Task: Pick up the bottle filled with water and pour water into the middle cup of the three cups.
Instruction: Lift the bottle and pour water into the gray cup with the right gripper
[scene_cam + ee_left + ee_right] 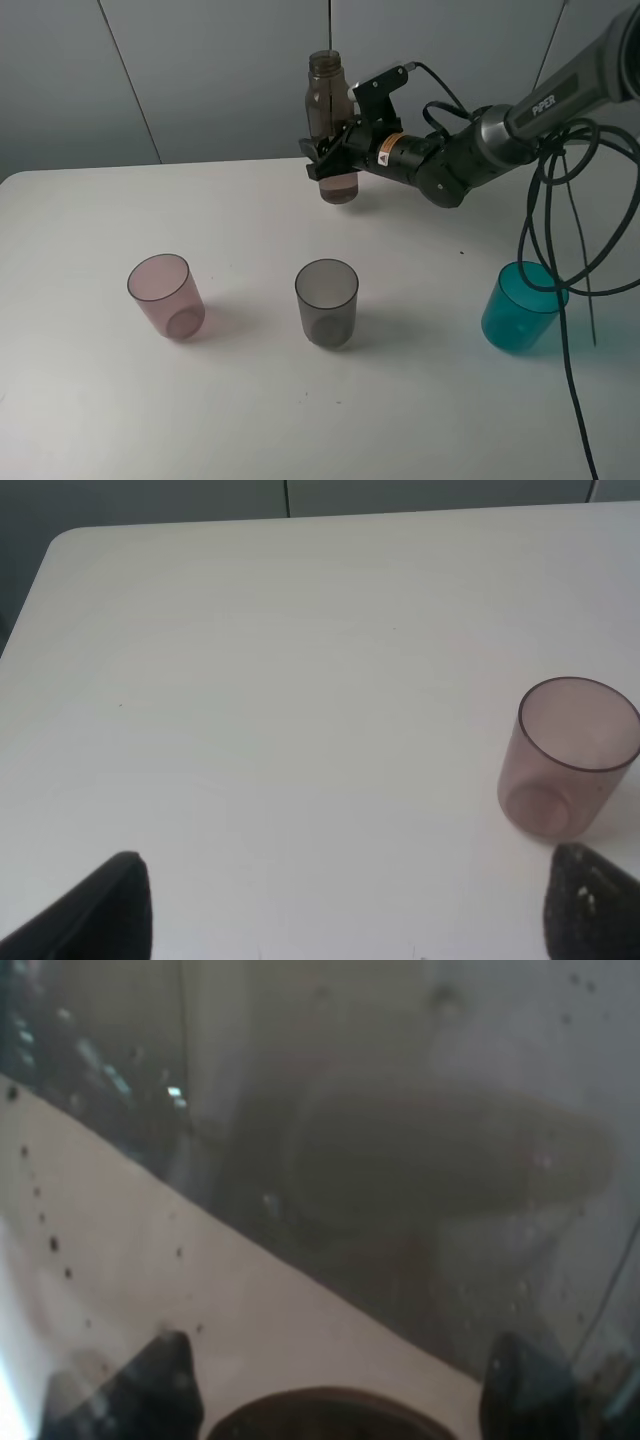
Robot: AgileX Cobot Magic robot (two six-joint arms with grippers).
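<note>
Right gripper (332, 158) was clamped on upright bottle (324, 95), perhaps just off table (100, 220) | left gripper (350, 905) stood wide, empty | middle cup (326, 302) sat well apart from bottle

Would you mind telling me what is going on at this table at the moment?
The right gripper is shut on the bottle, which stands upright near the far edge of the table; whether it is off the surface is hard to tell. Nothing is being poured yet: the middle cup looks empty, standing between the pink cup and the teal cup. The left gripper is open, holding nothing, near the pink cup.
</note>
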